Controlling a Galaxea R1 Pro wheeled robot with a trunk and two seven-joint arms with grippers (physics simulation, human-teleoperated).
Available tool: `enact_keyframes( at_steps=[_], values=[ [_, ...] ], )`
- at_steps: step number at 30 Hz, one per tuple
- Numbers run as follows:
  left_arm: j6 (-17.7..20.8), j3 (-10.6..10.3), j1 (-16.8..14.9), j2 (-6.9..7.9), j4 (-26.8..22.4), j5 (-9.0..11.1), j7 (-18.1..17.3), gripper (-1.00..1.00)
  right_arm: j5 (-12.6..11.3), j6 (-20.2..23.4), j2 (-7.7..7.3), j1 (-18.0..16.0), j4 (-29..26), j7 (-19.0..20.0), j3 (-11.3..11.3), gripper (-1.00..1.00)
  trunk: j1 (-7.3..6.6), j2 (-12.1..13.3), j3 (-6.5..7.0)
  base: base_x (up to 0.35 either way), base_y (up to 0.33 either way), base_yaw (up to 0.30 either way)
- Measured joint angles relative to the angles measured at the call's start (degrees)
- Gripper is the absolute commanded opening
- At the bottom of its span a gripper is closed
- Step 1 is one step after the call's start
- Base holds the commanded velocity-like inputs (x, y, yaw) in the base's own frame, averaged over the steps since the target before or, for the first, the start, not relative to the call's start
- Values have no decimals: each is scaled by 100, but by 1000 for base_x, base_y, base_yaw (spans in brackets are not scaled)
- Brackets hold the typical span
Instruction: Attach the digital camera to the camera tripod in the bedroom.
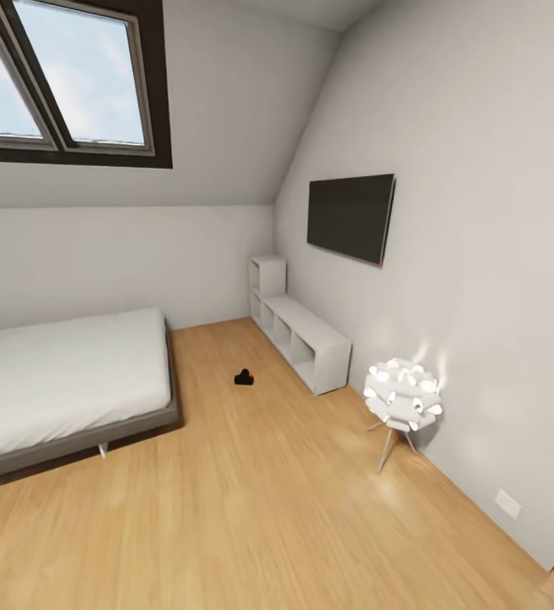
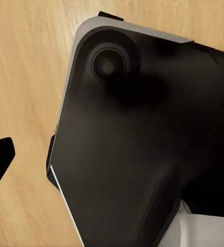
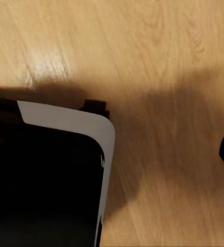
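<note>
The digital camera [image 1: 243, 377] is seen on the wood floor [image 1: 294, 508] ahead — between bed [image 1: 65, 381] and low shelf [image 1: 307, 339]; neither arm looks nearer, and pincer states cannot be told.

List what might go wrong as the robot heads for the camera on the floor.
1. The digital camera lies low on the wood floor, a small dark thing, so the base might roll into it or knock it.
2. It sits between the bed and the white shelf unit, so turning there may clip either.
3. The floor lamp by the wall could be bumped.
</note>
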Motion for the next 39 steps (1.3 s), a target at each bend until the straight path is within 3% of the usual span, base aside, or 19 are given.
enact_keyframes(
  at_steps=[39],
  values=[
    [0, 11, 0, 9, -14, -8, 0, 100, 30, -6, 1, 0, -1, 6, 11, 100, 0, 0, 0, 326, 0, 0]
  ],
)
